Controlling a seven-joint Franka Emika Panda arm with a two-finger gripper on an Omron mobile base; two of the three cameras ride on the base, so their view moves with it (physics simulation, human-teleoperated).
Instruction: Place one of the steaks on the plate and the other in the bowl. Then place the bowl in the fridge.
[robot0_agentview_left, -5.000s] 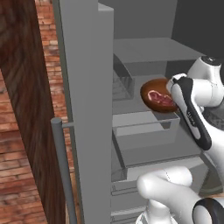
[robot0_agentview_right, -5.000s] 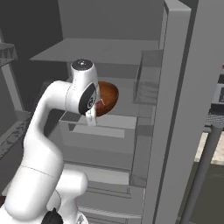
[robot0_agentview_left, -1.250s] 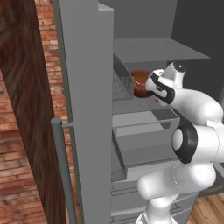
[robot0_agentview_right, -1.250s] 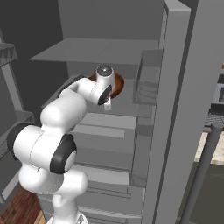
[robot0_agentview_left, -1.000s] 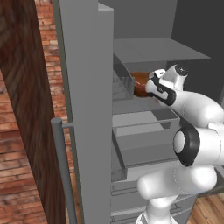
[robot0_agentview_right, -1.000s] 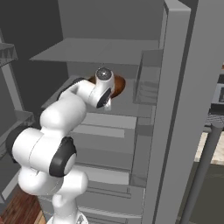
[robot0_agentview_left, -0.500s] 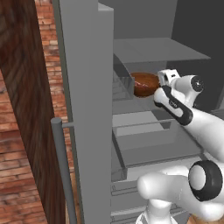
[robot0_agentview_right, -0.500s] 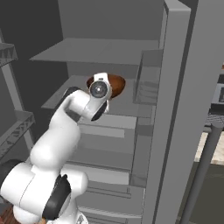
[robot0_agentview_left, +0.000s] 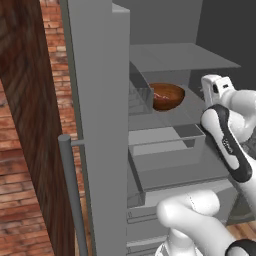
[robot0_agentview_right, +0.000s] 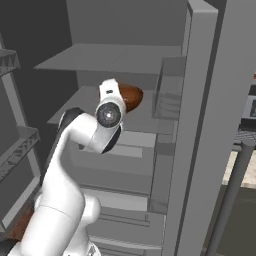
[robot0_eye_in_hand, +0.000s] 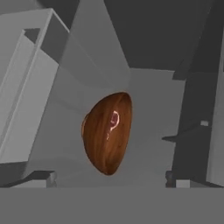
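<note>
The reddish-brown bowl (robot0_agentview_left: 167, 96) rests on a middle shelf inside the open fridge (robot0_agentview_left: 100, 125). It also shows behind the hand in the right base view, bowl (robot0_agentview_right: 132, 96), and side-on in the hand view, bowl (robot0_eye_in_hand: 107, 137). My gripper (robot0_eye_in_hand: 109, 178) is open, its fingertips (robot0_eye_in_hand: 44, 176) spread wide with nothing between them. It hangs a short way in front of the bowl, not touching it. The white hand (robot0_agentview_left: 215, 90) is to the bowl's right in the left base view. The steaks are hidden and the plate is out of view.
The fridge door (robot0_agentview_right: 200, 125) stands open on the right with its bar handle (robot0_agentview_right: 231, 190). A drawer (robot0_agentview_left: 165, 147) juts out below the bowl's shelf. Another shelf (robot0_agentview_left: 180, 55) lies above. A brick wall (robot0_agentview_left: 25, 150) borders the left.
My hand has drawn back from the bowl toward the fridge opening, jaws still open. The bowl stays on the shelf where it was set.
</note>
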